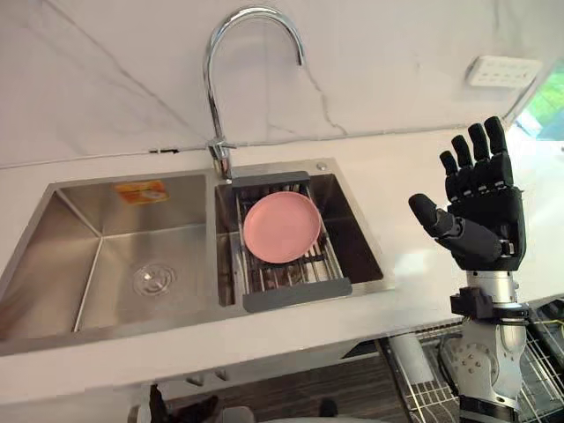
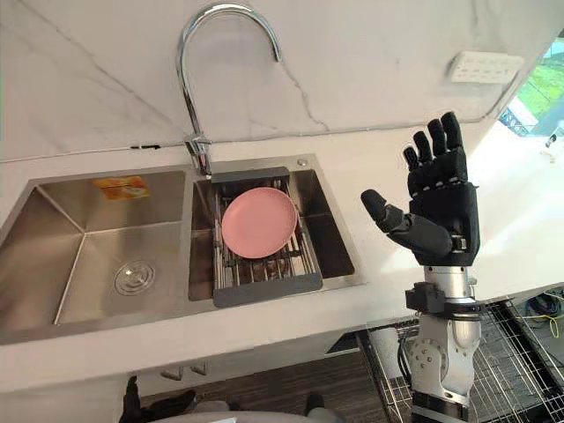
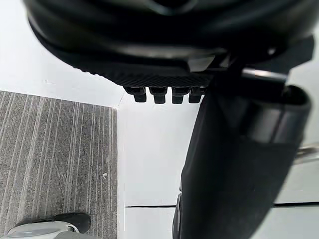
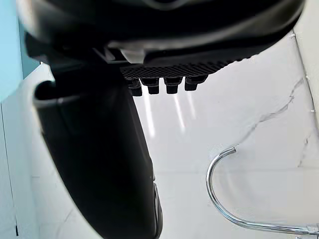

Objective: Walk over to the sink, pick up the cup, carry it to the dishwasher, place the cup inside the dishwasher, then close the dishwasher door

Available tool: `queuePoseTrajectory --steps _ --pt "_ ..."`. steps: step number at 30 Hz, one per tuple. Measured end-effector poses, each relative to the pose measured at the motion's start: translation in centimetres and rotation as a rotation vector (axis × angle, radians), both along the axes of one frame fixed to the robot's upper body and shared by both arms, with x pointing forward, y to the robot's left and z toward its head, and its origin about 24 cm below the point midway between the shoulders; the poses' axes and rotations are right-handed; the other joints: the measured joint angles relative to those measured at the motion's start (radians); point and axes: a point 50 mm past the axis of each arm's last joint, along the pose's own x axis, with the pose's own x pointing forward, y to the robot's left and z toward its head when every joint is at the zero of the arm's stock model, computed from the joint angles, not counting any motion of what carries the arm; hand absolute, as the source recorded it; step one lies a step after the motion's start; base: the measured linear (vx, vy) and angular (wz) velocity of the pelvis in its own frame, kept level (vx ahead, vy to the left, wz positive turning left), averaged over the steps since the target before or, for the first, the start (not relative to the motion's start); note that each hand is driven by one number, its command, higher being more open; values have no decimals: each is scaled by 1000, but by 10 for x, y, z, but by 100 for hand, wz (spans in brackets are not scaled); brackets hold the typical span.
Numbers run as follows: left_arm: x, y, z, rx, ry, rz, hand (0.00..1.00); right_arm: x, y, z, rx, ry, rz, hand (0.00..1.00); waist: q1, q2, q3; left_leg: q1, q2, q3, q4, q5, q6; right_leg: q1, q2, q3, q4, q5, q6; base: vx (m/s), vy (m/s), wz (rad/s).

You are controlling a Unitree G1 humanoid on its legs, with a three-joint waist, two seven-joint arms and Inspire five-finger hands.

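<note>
A steel double sink (image 1: 62, 264) is set in the white counter in front of me. Over its right basin a drain rack (image 1: 295, 295) holds a pink plate (image 1: 281, 226). The left basin (image 1: 132, 256) holds just its drain. My right hand (image 1: 485, 211) is raised above the counter to the right of the sink, open, fingers straight up and thumb towards the sink, with nothing in it. In its own wrist view the right hand (image 4: 149, 30) faces the curved tap (image 4: 219, 199). My left hand (image 3: 164, 50) hangs open over grey floor and a white cabinet front.
A tall chrome tap (image 1: 225, 70) arches over the divide between the basins. A white wall socket (image 1: 503, 71) sits at the back right. Below the counter at the lower right a wire dishwasher rack (image 2: 511, 352) stands pulled out.
</note>
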Motion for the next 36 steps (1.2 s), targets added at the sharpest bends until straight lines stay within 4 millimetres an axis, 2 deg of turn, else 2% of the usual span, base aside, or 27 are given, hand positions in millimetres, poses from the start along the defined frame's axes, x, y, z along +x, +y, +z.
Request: queuePoseTrajectory --steps 6,10,13,16,17,18,21,25,32,36 --pt "-1 1 -1 -14 3 13 100 1 2 0 2 1 6 100 1 -2 -3 6 -2 4 -27 9 -2 -6 -2 -2 0 0 0 -3 -2 -1" --pt "-4 3 -6 -134 49 50 100 3 7 4 -12 5 18 100 0 -12 -16 28 -9 5 -127 64 -5 -30 -7 -12 0 -1 -1 -4 -29 4" --pt "-9 3 -11 -251 90 82 100 12 19 11 -125 19 11 100 -3 -17 -20 52 -7 4 -186 92 -9 -33 -4 -29 0 -1 -1 -3 -44 4" --pt "-16 3 -15 -360 141 118 100 18 35 27 -422 29 -9 100 -3 -20 -38 65 -5 7 -219 102 -14 -34 -2 -65 0 -1 -1 2 -25 2" --pt "-16 4 -16 -393 156 122 100 19 43 33 -580 16 -16 100 -4 -23 -42 73 -4 6 -227 105 -14 -29 -1 -80 0 -1 0 16 -25 4" --pt "-15 6 -16 -408 168 114 100 20 52 38 -752 -2 -19 100 -4 -28 -46 79 -3 5 -232 107 -14 -23 0 -89 0 -1 0 11 -23 7" --pt "-12 11 -15 -418 181 88 100 25 68 44 -1062 -32 50 100 -8 -50 -62 87 -3 2 -232 106 -15 -13 0 -104 0 -1 0 -13 -16 6" --pt "-12 14 -15 -418 206 68 100 32 79 46 -1261 -46 37 100 -8 -68 -75 98 -3 2 -232 105 -16 -1 -1 -120 0 -1 0 -66 -30 0" --pt "-21 14 -17 -428 251 74 100 38 85 32 -1572 -4 8 100 -12 -54 -115 101 1 3 -238 104 -23 4 2 -137 0 -6 -9 -65 -32 0" --pt "-21 14 -17 -422 258 63 100 40 88 22 -1656 10 13 100 -12 -52 -123 100 4 3 -238 109 -22 3 5 -140 0 -7 -10 -35 -31 1"
